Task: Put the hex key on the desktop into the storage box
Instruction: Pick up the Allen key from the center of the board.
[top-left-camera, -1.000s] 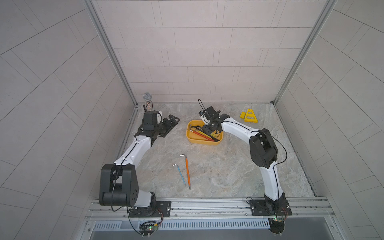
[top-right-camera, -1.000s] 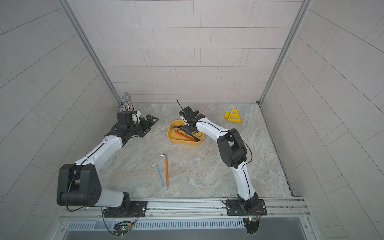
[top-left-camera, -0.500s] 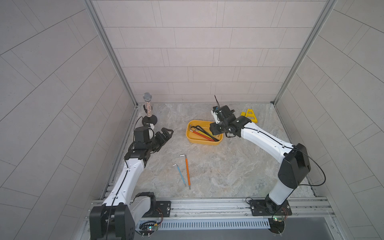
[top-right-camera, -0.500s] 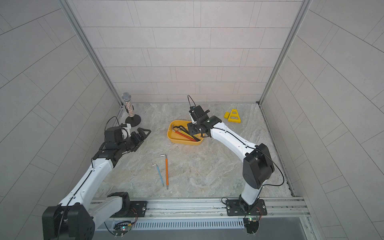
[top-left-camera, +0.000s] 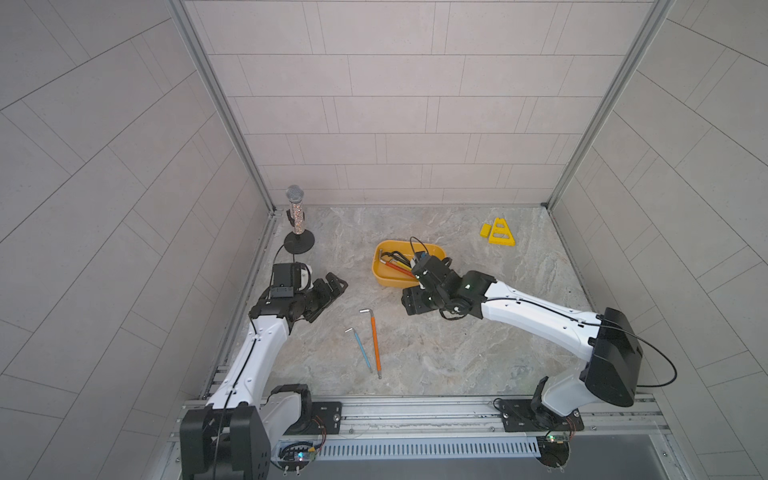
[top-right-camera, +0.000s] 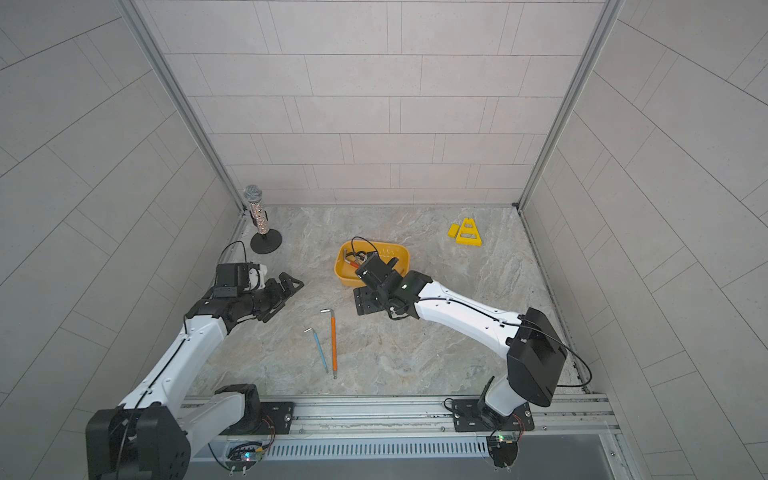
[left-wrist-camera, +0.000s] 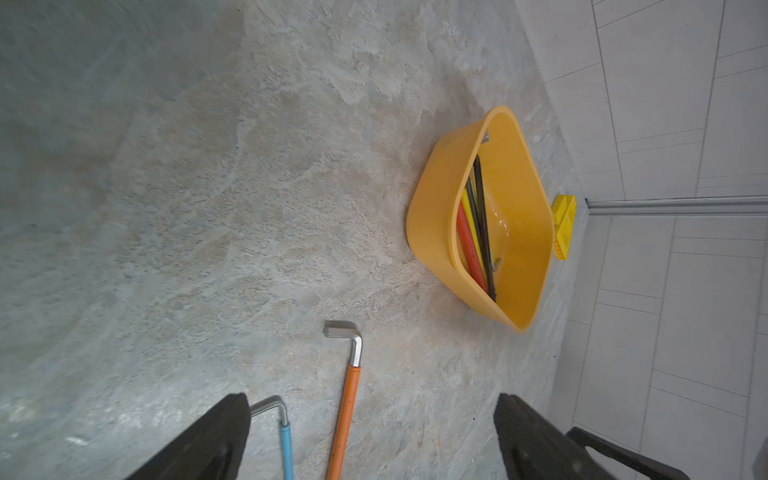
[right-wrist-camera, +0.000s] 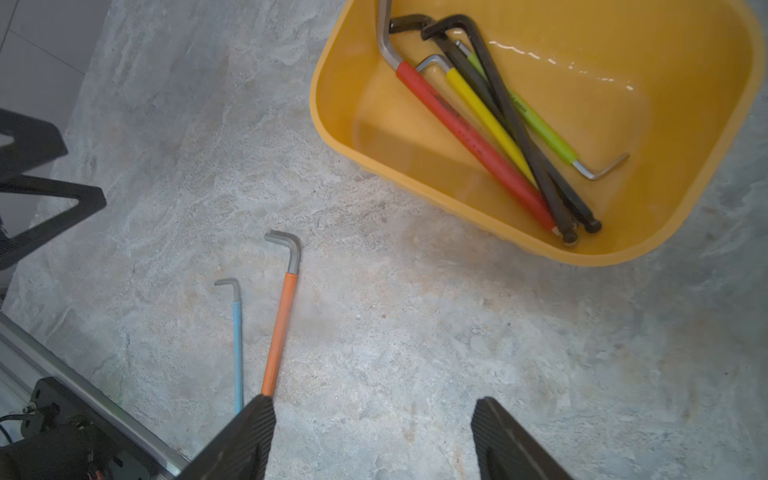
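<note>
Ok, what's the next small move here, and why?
Probably bring the right gripper down over the orange hex key: its jaws stand open and empty, and that key and the blue hex key lie on the desktop, outside the yellow box.

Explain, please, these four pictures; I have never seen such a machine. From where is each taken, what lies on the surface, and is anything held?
The left arm and the right arm are white robot arms, each ending in two black jaws. Two pictures look down on the whole scene from above; two come from cameras on the wrists, looking past the jaws. On the grey-beige marbled desktop lie an orange-sleeved metal hex key and a thinner blue-sleeved metal hex key, side by side. Farther back stands a shallow yellow plastic storage box holding several coloured hex keys. A silver microphone on a black stand and a small yellow triangular stand stand farther back. Both pairs of jaws are open and hold nothing.
</note>
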